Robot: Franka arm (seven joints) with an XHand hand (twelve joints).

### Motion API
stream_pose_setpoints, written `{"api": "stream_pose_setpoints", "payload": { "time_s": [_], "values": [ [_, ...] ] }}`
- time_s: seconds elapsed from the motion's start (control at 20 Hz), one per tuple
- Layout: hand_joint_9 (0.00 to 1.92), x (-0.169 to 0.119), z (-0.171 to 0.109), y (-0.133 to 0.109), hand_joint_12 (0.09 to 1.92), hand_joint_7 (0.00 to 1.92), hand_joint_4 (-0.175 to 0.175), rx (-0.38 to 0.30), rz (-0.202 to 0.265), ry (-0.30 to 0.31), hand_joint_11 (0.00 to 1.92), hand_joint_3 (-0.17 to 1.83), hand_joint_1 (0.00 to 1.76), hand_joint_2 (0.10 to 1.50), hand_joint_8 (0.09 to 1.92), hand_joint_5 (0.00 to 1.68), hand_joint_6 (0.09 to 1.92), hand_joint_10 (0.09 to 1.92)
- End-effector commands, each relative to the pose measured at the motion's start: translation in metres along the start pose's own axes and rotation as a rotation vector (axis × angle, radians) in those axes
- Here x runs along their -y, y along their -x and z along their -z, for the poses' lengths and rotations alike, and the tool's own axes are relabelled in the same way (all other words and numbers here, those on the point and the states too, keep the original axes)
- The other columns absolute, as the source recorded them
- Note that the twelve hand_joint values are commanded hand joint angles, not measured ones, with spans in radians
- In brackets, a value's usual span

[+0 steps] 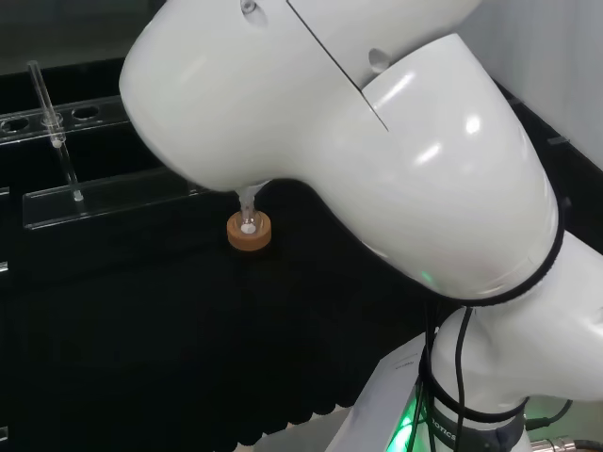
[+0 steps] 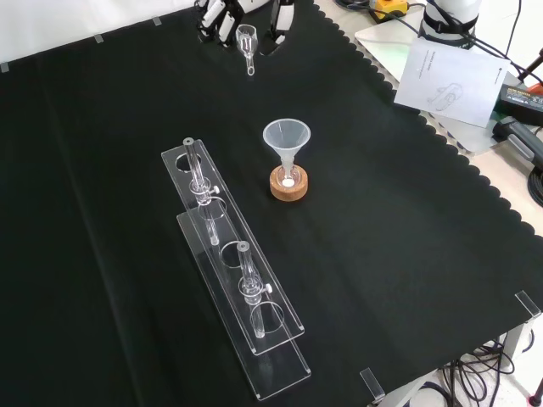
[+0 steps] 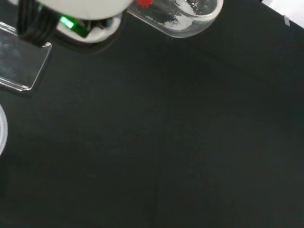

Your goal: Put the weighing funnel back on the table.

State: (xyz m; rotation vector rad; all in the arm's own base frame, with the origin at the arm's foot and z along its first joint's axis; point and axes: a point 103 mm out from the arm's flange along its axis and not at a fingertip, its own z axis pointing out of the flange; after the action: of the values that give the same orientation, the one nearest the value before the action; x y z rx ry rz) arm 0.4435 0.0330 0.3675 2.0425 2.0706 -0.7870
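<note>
Pinched in the hand (image 2: 216, 21), well beyond the funnel (image 2: 287, 136) in the front view: weighing funnel (image 2: 247, 38), stem reaching from the fingers (image 2: 280, 19) toward that funnel.

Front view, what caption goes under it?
Hand holds the weighing funnel over the black cloth, behind the funnel in its flask.

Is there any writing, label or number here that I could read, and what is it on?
White paper sheet beside the cloth: print and a drawing, too small to read.
Black band on the arm's base: white lettering, cut off, unreadable.
Weighing funnel in the hand, funnel, rack: no markings visible.
</note>
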Motion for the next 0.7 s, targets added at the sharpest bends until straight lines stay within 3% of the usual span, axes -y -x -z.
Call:
{"api": "stream_pose_setpoints", "payload": {
  "time_s": [0.05, 0.35, 0.7],
  "values": [
    [0.96, -0.009, -0.005, 0.026, 1.08, 0.57, 0.175, -0.061, -0.011, -0.008, 0.77, 0.69, 1.1, 0.67, 0.64, 1.19, 0.83, 0.31],
    [0.96, -0.025, -0.015, 0.049, 1.08, 0.56, 0.175, -0.091, -0.055, -0.012, 0.77, 0.68, 1.1, 0.67, 0.64, 1.19, 0.83, 0.31],
    [0.96, -0.063, -0.041, 0.049, 1.08, 0.56, 0.175, -0.103, -0.066, -0.026, 0.77, 0.68, 1.1, 0.67, 0.64, 1.19, 0.83, 0.31]
  ]
}}
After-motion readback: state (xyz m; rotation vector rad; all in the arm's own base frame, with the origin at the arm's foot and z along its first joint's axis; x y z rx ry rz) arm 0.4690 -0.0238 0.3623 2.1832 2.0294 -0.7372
